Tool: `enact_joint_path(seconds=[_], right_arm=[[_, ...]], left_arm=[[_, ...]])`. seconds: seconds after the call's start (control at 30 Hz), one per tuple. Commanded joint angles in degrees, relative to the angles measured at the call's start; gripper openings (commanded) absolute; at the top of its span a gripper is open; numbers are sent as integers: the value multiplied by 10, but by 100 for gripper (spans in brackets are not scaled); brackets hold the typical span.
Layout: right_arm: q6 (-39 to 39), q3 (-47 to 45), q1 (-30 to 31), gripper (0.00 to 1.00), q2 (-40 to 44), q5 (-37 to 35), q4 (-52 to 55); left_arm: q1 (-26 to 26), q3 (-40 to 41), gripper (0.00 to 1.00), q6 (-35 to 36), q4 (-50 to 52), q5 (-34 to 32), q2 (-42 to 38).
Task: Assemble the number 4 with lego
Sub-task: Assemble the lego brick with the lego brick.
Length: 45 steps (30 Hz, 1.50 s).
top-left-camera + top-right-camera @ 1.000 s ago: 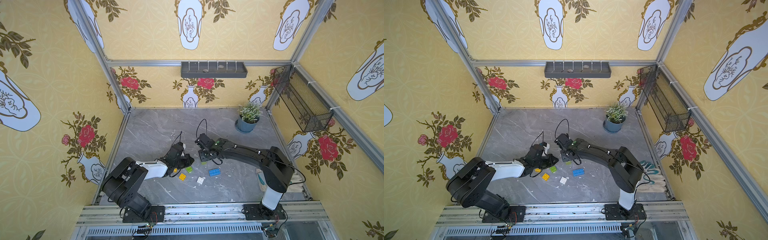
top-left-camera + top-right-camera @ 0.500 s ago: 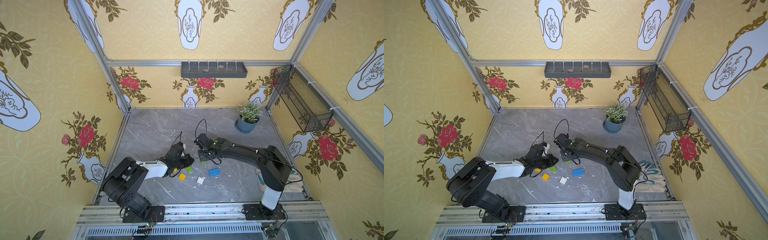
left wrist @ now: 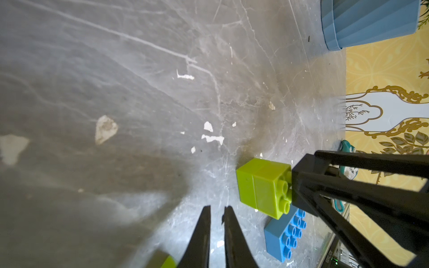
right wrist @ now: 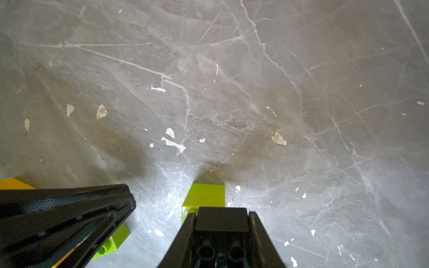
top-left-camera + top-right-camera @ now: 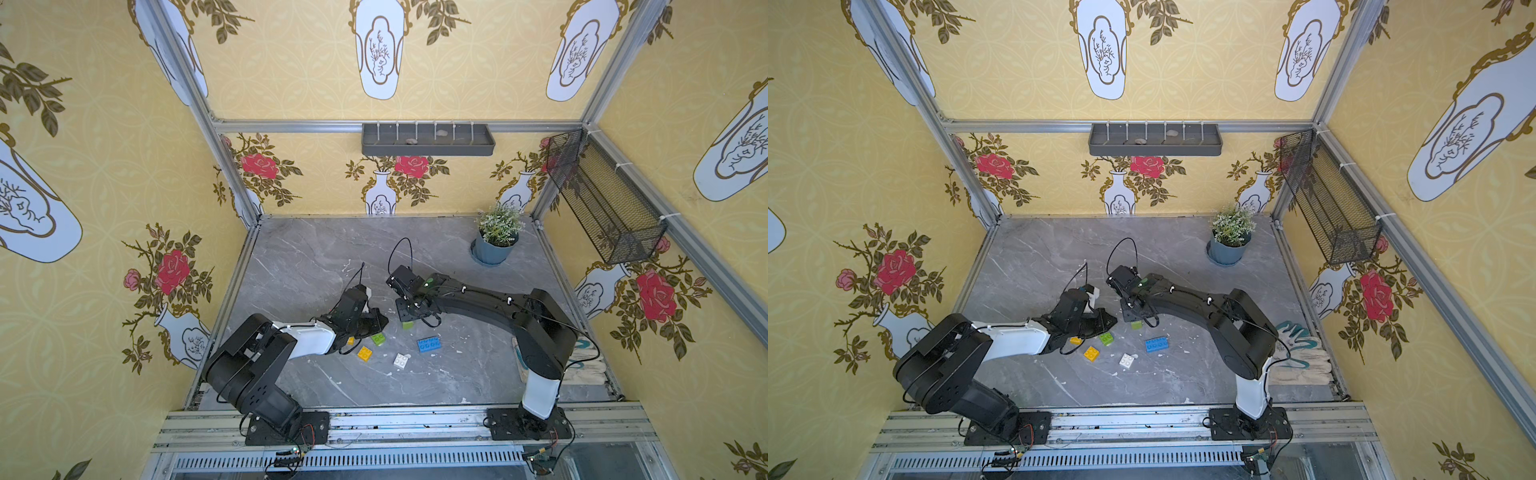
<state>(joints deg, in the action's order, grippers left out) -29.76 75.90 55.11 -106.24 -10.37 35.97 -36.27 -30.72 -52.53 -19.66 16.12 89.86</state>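
Observation:
My right gripper [image 4: 221, 214] is shut on a black brick [image 4: 220, 220] and sets it against the studs of a lime green brick [image 4: 204, 197] standing on the grey table; that green brick [image 3: 262, 185] also shows in the left wrist view. My left gripper [image 3: 217, 210] is shut with nothing between its fingers and hovers low just to the left, over a second green brick [image 5: 378, 338]. The lego lies loose in both top views: a yellow brick [image 5: 365, 353], a white brick [image 5: 401, 360] and a blue 2x4 [image 5: 429, 344]. The number 4 is not finished yet.
A potted plant [image 5: 494, 239] stands at the back right of the table. Work gloves [image 5: 1296, 353] lie at the right edge by the right arm's base. A grey shelf tray [image 5: 428, 139] and a mesh basket [image 5: 602, 199] hang on the walls.
The right elbow has shifted slightly to the left, but the gripper with the black brick has hardly moved. The left arm and the loose bricks have not moved.

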Motion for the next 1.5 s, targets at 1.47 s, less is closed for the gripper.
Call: enact_joint_path(seconds=[1.47], right_arm=[[-11,52,-20,23,-27,46,73]], left_arm=[[1,-10,15,8,-2,1,14]])
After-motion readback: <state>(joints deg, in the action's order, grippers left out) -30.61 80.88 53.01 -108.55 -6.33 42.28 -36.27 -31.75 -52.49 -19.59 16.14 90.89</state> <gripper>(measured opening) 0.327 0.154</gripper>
